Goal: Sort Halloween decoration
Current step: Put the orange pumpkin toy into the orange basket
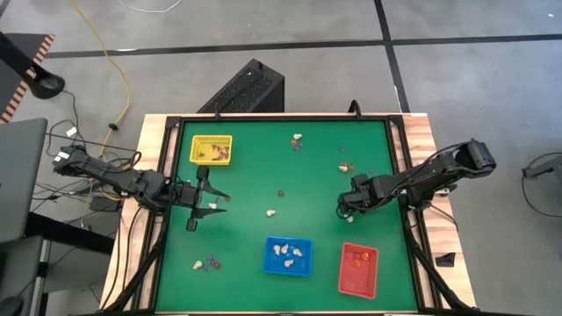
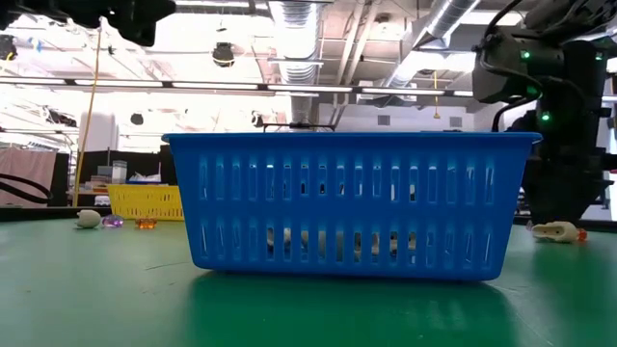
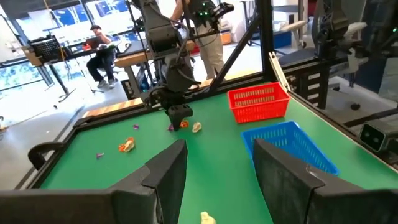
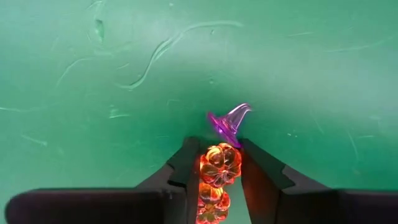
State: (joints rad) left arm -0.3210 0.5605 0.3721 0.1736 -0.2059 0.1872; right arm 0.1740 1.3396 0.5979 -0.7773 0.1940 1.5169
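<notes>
Overhead, I see a green mat (image 1: 290,197) framed by pale wood edging, set on a grey floor with a yellow cable trailing at upper left. On the mat stand a yellow tray (image 1: 212,149) at the far left, a blue tray (image 1: 288,256) near the front centre and a red tray (image 1: 358,269) beside it. Trinkets (image 1: 297,140) lie scattered at the far centre, the middle and the front left.

My right gripper (image 4: 219,167) is down at the mat right of centre, fingers closed against an orange pumpkin trinket (image 4: 219,164); a purple witch-hat trinket (image 4: 228,122) lies touching its tip. My left gripper (image 3: 217,171) hovers left of centre, fingers spread and empty.

Beyond the table, the room shows ceiling ducts, light strips and a seated person (image 3: 102,53) at a desk.
</notes>
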